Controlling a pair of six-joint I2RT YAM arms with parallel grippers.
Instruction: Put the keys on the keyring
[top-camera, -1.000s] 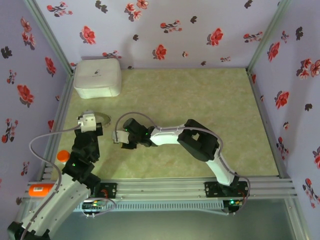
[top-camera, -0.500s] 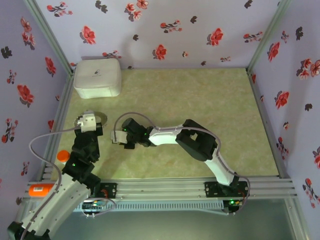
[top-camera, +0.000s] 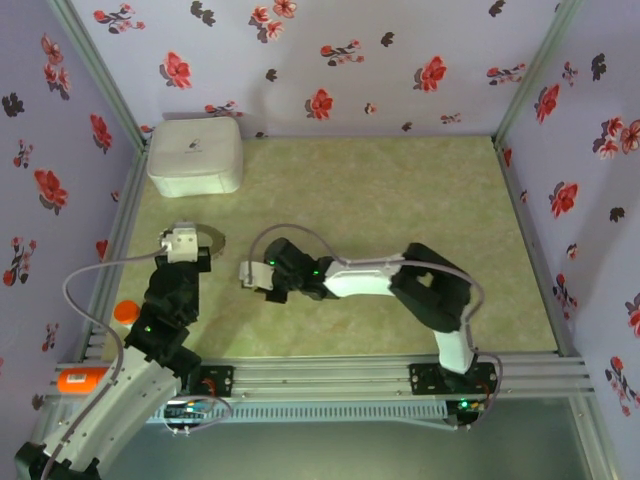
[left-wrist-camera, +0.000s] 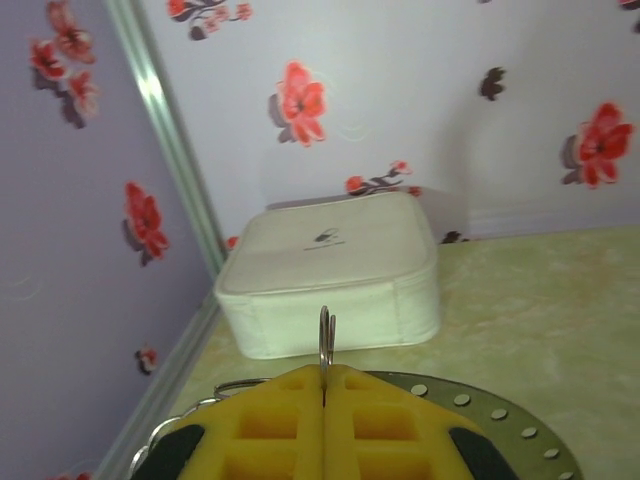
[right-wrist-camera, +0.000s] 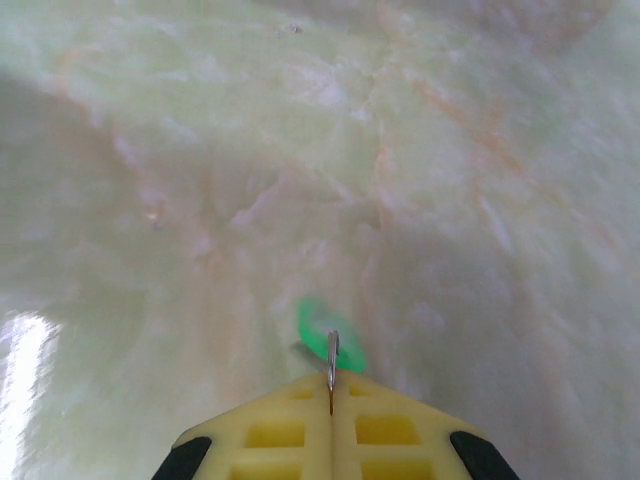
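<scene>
Rightward swung my right arm; its fingers (right-wrist-camera: 285, 432) now clench the tiny bright-green key (right-wrist-camera: 318, 328) left of centre over the pale marbled counter (top-camera: 400, 200). My left fingers (left-wrist-camera: 270, 425) grip the thin dark-grey toothed keyring (top-camera: 211, 240) at near left, with lilac flowered walls (top-camera: 350, 70) around.

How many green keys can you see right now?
1. The green key is pinched at the tips of the shut right end effector, low over the table. More could be hidden from these cameras.
</scene>
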